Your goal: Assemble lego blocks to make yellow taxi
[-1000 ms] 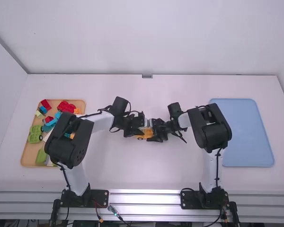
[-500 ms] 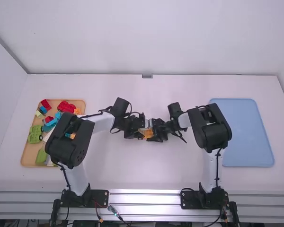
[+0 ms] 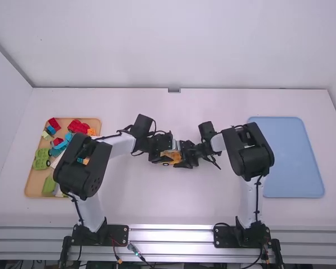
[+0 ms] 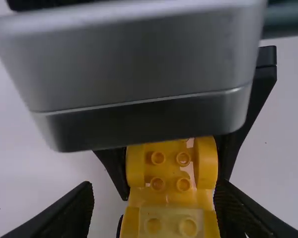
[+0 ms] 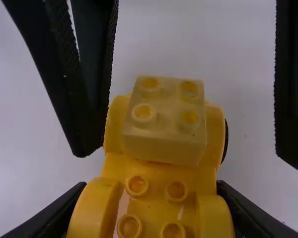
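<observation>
In the high view, my left gripper (image 3: 164, 154) and right gripper (image 3: 182, 156) meet at a yellow car (image 3: 171, 158) mid-table. The right wrist view has my right gripper (image 5: 151, 198) shut on the sides of the car body (image 5: 156, 173), beside its open studs. A pale translucent block (image 5: 165, 121) with four studs sits on the car's other end, between the spread fingers of my left gripper. In the left wrist view, my left gripper (image 4: 154, 198) is open around the pale block (image 4: 171, 223), with a gap beside the car (image 4: 169, 196).
An orange-brown tray (image 3: 33, 182) of red, blue and green blocks stands at the left, partly under the left arm. A blue tray (image 3: 294, 157) lies at the right, beside the right arm. The two grippers are very close together.
My left gripper has shifted slightly at the car, and more of the yellow shows than half a second ago. The right arm has kept still.
</observation>
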Robot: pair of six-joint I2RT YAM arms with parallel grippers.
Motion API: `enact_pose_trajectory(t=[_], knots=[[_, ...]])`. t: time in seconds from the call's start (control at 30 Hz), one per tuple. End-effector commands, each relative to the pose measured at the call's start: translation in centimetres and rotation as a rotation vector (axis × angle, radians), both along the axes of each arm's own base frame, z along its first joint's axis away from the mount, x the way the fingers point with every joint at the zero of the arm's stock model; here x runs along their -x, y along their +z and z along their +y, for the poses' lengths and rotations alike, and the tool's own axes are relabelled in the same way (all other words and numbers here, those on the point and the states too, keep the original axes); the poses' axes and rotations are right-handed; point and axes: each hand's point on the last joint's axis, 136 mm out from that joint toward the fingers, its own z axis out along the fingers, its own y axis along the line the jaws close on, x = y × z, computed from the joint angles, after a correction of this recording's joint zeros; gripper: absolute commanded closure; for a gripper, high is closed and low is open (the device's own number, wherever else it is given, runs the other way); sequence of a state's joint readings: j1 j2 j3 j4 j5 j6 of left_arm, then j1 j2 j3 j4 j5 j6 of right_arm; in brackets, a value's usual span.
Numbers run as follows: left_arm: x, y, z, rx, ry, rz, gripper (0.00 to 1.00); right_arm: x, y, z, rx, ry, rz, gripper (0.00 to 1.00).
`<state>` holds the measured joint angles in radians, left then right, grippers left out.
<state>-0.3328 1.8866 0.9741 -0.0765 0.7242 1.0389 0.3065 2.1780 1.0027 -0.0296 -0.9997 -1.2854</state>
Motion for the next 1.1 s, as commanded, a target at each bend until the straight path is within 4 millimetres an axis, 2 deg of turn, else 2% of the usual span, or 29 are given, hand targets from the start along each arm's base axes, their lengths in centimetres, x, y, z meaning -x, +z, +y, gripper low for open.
enact_pose_trajectory(t=[0.0, 0.27, 0.33, 0.37, 0.4, 0.43, 0.67, 1.07], knots=[[0.1, 0.8, -0.5, 0.026, -0.014, 0.003, 0.35, 0.4, -2.7, -1.2, 0.114, -0.013, -0.005, 0.36], [-0.4, 2.9, -0.9, 0.061, -0.028, 0.045, 0.35, 0.4, -2.7, -1.2, 0.113, -0.013, -0.005, 0.36], [-0.6, 3.2, -0.8, 0.046, -0.023, 0.055, 0.41, 0.4, -2.7, -1.2, 0.114, -0.013, -0.005, 0.36], [-0.6, 3.3, -0.8, 0.040, -0.023, 0.059, 0.50, 0.4, -2.7, -1.2, 0.114, -0.013, -0.005, 0.36], [-0.6, 3.3, -0.6, 0.025, -0.025, 0.057, 0.79, 0.4, -2.7, -1.2, 0.114, -0.013, -0.005, 0.36], [-0.7, 3.1, -0.2, 0.004, -0.027, 0.055, 0.98, 0.4, -2.7, -1.2, 0.114, -0.013, -0.006, 0.36], [0.9, 1.5, 1.6, -0.102, -0.072, 0.077, 0.98, 0.4, -2.7, -1.2, 0.113, -0.012, -0.006, 0.36], [1.4, 0.3, 1.8, -0.102, -0.058, 0.077, 0.98, 0.4, -2.7, -1.2, 0.114, -0.013, -0.004, 0.36]])
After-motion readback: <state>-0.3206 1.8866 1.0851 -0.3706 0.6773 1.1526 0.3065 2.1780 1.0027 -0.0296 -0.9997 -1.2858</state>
